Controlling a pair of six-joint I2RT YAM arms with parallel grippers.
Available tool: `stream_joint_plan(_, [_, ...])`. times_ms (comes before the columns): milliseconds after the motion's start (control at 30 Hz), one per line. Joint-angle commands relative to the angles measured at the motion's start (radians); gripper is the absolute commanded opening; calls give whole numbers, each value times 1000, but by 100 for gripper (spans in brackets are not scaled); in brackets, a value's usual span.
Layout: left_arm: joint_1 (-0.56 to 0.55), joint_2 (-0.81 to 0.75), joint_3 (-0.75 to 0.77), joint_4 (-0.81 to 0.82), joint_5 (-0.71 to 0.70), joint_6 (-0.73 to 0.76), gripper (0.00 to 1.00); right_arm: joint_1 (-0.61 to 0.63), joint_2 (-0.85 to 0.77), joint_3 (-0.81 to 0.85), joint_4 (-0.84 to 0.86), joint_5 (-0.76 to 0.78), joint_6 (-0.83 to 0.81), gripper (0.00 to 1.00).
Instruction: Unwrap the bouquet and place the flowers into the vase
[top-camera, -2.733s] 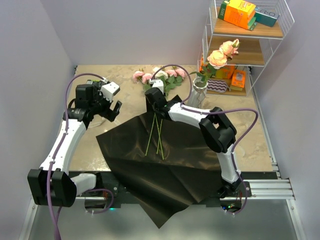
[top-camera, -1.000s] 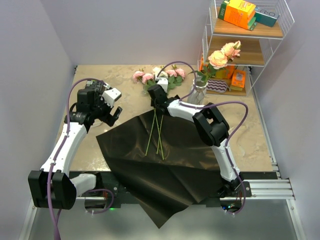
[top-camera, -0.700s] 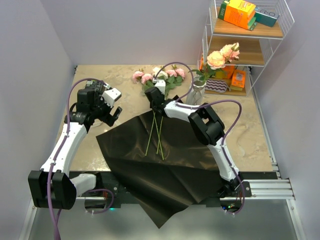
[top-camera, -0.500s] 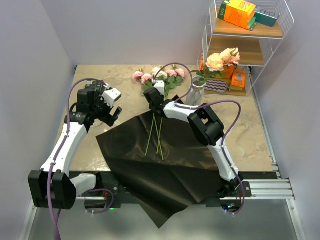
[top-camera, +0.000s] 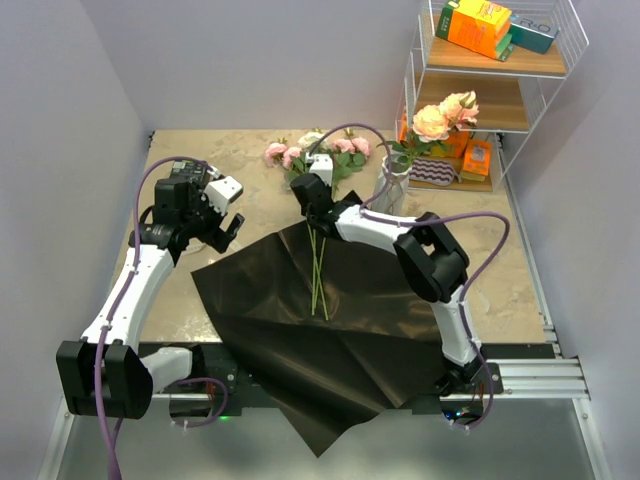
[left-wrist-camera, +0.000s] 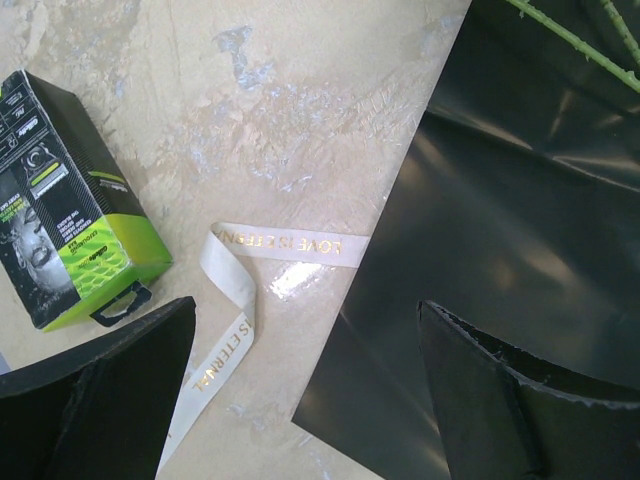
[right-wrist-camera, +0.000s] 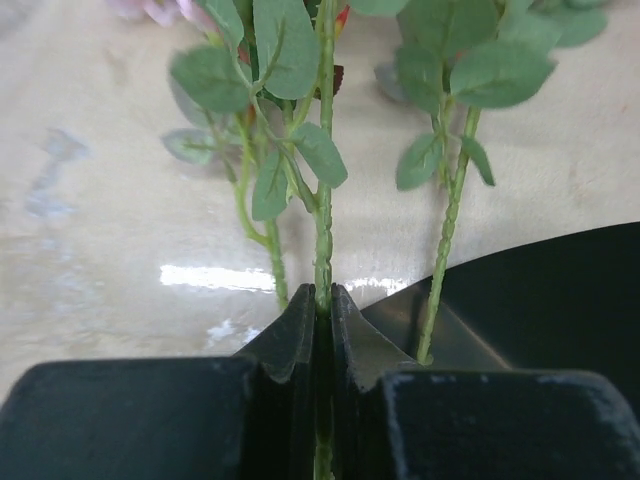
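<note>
Tabletop (top-camera: 500, 262): right tool (right-wrist-camera: 322, 300) clamps flower stem (right-wrist-camera: 325, 190).

Premises: a robotics test cell, staged rather than lived in. Evidence follows.

- Two white jointed robot arms (top-camera: 125, 290) are bolted side by side to a silver aluminium rail frame (top-camera: 540, 378). The frame runs along the near edge of a beige marble-patterned tabletop (top-camera: 500, 260).
- Plain pale lilac partition walls (top-camera: 60, 120) enclose the table on three sides.
- A white wire shelf with wooden boards (top-camera: 510, 108) stands in the far corner and bears orange and teal cardboard boxes (top-camera: 478, 25).
</note>
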Motion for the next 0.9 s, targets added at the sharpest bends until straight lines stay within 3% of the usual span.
stream_joint_plan(0, [7,-12,-11,25,14,-9,96,18,-167,-34,119,38,-41,0])
stream_joint_plan(300, [7,-22,-9,14,19,-10,96,69,-493,-157,312,-9,-168,0])
stream_joint_plan(467, [7,-21,0,6,30,-13,97,76,-653,-203,594,-28,-438,0])
stream_joint_plan(667, [7,-21,5,8,37,-21,97,57,-658,-150,954,1,-1001,0])
stream_joint_plan(867, [7,-27,2,8,37,-18,97,-71,-601,7,1066,-35,-1108,0])
